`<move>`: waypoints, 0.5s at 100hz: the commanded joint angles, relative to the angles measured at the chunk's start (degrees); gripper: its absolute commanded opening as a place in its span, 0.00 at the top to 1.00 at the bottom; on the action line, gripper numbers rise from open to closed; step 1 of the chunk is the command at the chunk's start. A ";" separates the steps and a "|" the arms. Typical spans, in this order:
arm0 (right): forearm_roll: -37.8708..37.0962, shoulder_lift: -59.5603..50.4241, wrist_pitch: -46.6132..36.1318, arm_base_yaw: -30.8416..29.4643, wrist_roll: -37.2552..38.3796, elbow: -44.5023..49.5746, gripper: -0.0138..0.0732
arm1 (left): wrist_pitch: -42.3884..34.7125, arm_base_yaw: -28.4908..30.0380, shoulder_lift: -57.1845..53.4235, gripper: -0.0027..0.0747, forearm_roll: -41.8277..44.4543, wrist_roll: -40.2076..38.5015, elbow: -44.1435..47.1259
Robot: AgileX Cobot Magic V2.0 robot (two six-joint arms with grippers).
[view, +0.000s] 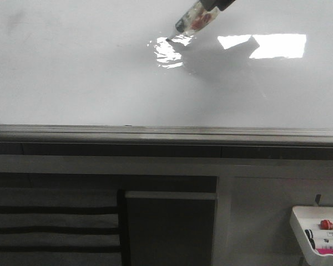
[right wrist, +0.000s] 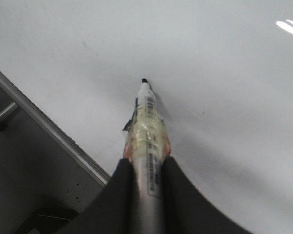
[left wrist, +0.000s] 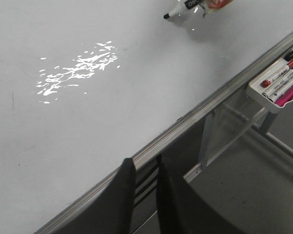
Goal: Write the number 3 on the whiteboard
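The whiteboard (view: 72,72) is a large glossy white board that fills the upper front view, with a bright glare patch at the right. My right gripper (right wrist: 146,165) is shut on a marker (right wrist: 146,122) with clear tape round its barrel. The marker's black tip (right wrist: 144,80) is at or just off the board surface; I cannot tell whether it touches. The marker also shows in the front view (view: 197,18) and in the left wrist view (left wrist: 185,6). No stroke of the number 3 shows. My left gripper (left wrist: 144,163) is empty, its jaws a little apart, over the board's near edge.
A grey metal rail (view: 155,133) runs along the board's near edge, also in the left wrist view (left wrist: 195,117). A small white tray (view: 319,221) with several markers hangs below at the right, also in the left wrist view (left wrist: 276,83). A thin dark mark (left wrist: 12,100) is on the board.
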 commanded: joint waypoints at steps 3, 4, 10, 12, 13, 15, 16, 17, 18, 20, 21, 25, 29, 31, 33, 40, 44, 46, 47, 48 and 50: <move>-5.91 -2.69 2.35 -3.51 3.46 -1.51 0.91 | -3.10 0.16 -0.28 0.86 -1.74 -0.53 -1.52; -5.91 -2.75 2.72 -3.61 3.35 -1.40 0.91 | -3.22 0.16 -0.28 0.86 -1.62 -0.53 -1.52; -3.04 -2.95 3.81 -3.26 1.95 0.59 0.91 | -3.35 0.16 -0.28 0.86 -1.26 -0.53 -1.52; -1.31 -2.95 3.13 -2.71 0.61 1.42 0.91 | -3.51 0.16 -0.28 0.86 -1.28 -0.53 -1.52; -0.73 -2.84 2.82 -2.49 0.17 1.70 0.91 | -3.51 0.16 -0.28 0.86 -1.28 -0.53 -1.52; 0.87 -2.73 1.48 -1.80 -0.92 2.50 0.91 | -3.66 0.16 -0.28 0.86 -1.28 -0.53 -1.52; 1.76 -2.58 0.91 -1.57 -1.35 2.75 0.91 | -3.75 0.16 -0.28 0.86 -1.28 -0.53 -1.52; 2.06 -2.44 -0.40 -1.10 -1.50 3.23 0.91 | -3.88 0.16 -0.28 0.86 -1.28 -0.53 -1.52; 2.27 -2.34 -1.03 -0.86 -1.66 3.45 0.91 | -3.89 0.16 -0.28 0.86 -1.28 -0.53 -1.52; 2.44 -1.97 -2.91 -0.09 -1.62 3.92 0.91 | -4.05 0.16 -0.28 0.86 -1.28 -0.53 -1.52; 2.31 -1.86 -3.48 0.41 -1.62 3.94 0.91 | -4.16 0.16 -0.28 0.86 -1.28 -0.53 -1.52; 1.64 -1.13 -5.85 1.15 -1.62 4.04 0.91 | -4.28 0.16 -0.28 0.86 -1.28 -0.53 -1.52; 1.42 -0.79 -6.46 1.28 -1.62 3.40 0.91 | -4.28 0.16 -0.28 0.86 -1.28 -0.53 -1.52; 1.12 -0.64 -6.19 1.15 -1.62 3.11 0.91 | -4.28 0.16 -0.28 0.86 -1.28 -0.53 -1.52; 0.87 -0.64 -5.41 0.78 -1.62 2.88 0.91 | -4.18 0.16 -0.28 0.86 -1.28 -0.53 -1.52; -0.63 -1.56 -1.09 -0.95 -0.76 2.49 0.91 | -4.18 0.16 -0.28 0.86 -0.82 -0.53 -1.52; -0.76 -2.40 1.60 -1.88 -0.75 2.82 0.91 | -4.18 0.16 -0.28 0.86 -0.46 -0.53 -1.52; -0.62 -2.92 2.80 -2.32 -0.75 3.25 0.91 | -4.29 0.16 -0.28 0.86 -0.16 -0.53 -1.52; -0.33 -3.07 3.39 -2.44 -0.75 3.69 0.91 | -4.29 0.16 -0.28 0.86 -0.15 -0.53 -1.52; -0.19 -3.33 3.58 -2.61 -0.75 3.95 0.91 | -4.29 0.16 -0.28 0.86 -0.04 -0.53 -1.52; 0.47 -3.73 3.73 -2.61 -0.75 4.80 0.91 | -4.29 0.16 -0.28 0.86 -0.06 -0.53 -1.52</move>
